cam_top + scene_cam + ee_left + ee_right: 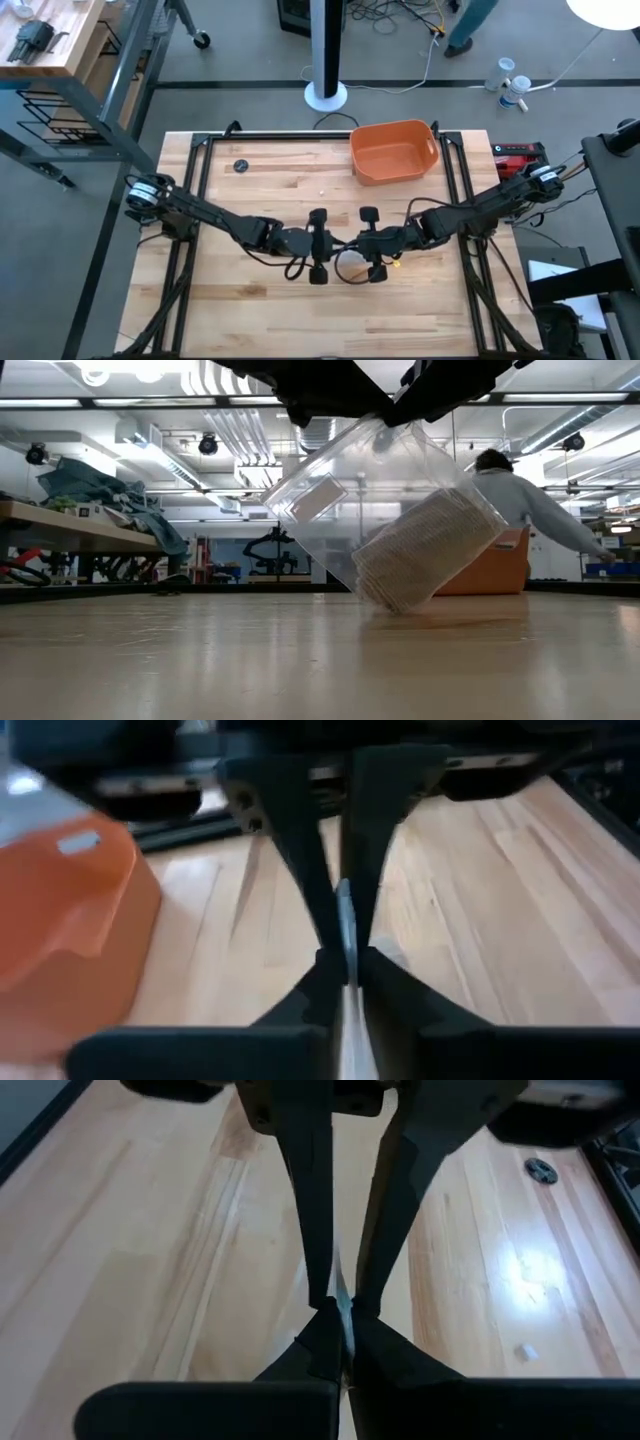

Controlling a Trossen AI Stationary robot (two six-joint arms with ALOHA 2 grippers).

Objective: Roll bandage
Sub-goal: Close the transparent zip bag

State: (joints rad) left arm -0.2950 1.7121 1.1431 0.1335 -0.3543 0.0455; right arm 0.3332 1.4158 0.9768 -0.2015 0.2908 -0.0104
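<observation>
1. Both arms meet at the middle of the desk (pixel 250 310), the left claw (pixel 318 247) and right claw (pixel 372 245) facing each other, near together.
2. Between them hangs a clear plastic wrapper (pixel 330 500), tilted, with the off-white bandage (pixel 425 550) inside, its lower corner touching the desk.
3. Each claw is pinched narrow on a thin edge of that wrapper; the wrist views show the sheet caught between the fingertips.
4. The orange tub (pixel 394 150) sits near the far edge, well apart; bare wood lies open toward the near edge.
5. From above, the arms hide the wrapper almost entirely.
6. A person (pixel 530 500) leans behind the desk, partly hidden.
</observation>
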